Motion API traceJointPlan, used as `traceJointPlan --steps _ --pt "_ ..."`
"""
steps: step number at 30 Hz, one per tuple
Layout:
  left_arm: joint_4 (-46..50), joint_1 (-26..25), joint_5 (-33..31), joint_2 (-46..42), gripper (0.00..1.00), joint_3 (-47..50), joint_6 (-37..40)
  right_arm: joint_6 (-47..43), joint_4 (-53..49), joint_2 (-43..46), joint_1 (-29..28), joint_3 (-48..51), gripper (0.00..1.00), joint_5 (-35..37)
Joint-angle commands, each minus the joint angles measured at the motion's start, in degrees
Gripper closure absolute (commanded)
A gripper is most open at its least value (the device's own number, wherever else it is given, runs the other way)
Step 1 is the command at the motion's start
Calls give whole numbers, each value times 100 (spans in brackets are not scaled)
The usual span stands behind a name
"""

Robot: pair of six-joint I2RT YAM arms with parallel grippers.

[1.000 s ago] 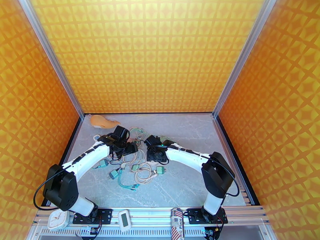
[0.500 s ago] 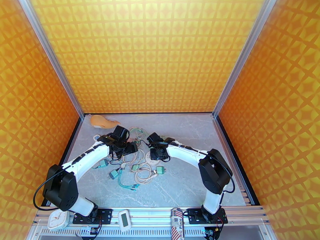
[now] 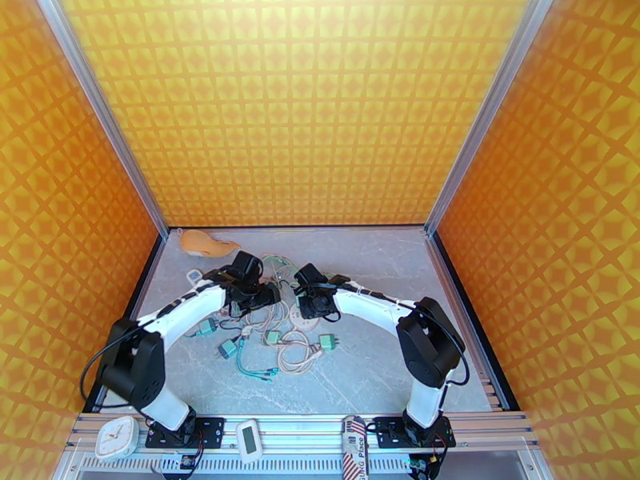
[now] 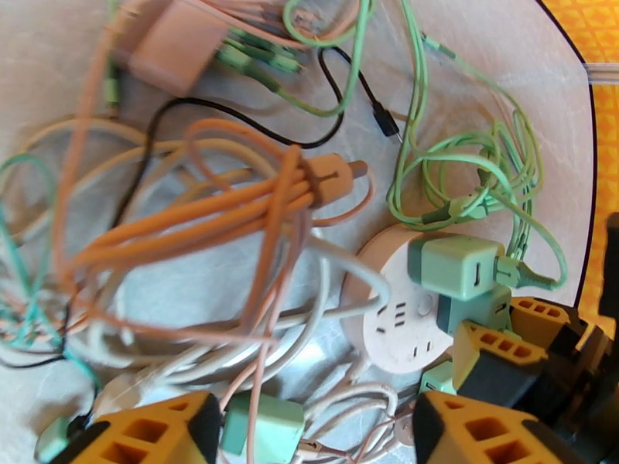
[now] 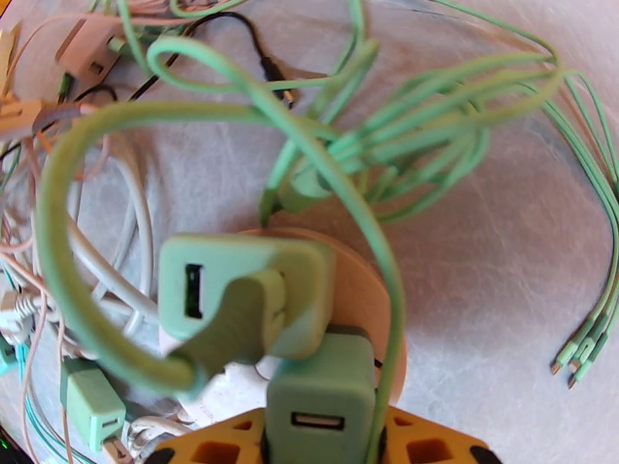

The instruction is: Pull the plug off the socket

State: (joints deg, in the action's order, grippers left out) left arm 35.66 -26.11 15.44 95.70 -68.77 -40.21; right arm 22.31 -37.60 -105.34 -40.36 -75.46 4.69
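Two-handed pull: the right gripper, closed on the lower green plug in the round socket among loose cables, should draw straight along the pins while the left gripper, jaws wide, first presses the socket down.

R wrist cam: right gripper fingers cropped by btm edge, also lower part of green plug btwn them; socket mostly covered. L wrist cam: pink adapter blurred, left gripper fingers cut off at btm
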Motion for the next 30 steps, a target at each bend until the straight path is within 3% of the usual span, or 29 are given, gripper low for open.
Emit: traceJointPlan --steps 1,10,18,25,30 --pt "-543 -122 507 309 40 -215 -67 -375 130 19 2 -131 67 -205" --pt "-1003 -454 688 951 44 -357 -172 -228 185 22 2 40 68 -205" --pt "-864 -573 671 1385 45 -454 -84 -153 218 111 49 133 68 20" --pt "-172 -829 287 1872 45 -854 73 -87 362 198 186 251 68 -217" --pt "88 -929 26 2148 53 -983 104 -68 447 223 186 320 68 -338"
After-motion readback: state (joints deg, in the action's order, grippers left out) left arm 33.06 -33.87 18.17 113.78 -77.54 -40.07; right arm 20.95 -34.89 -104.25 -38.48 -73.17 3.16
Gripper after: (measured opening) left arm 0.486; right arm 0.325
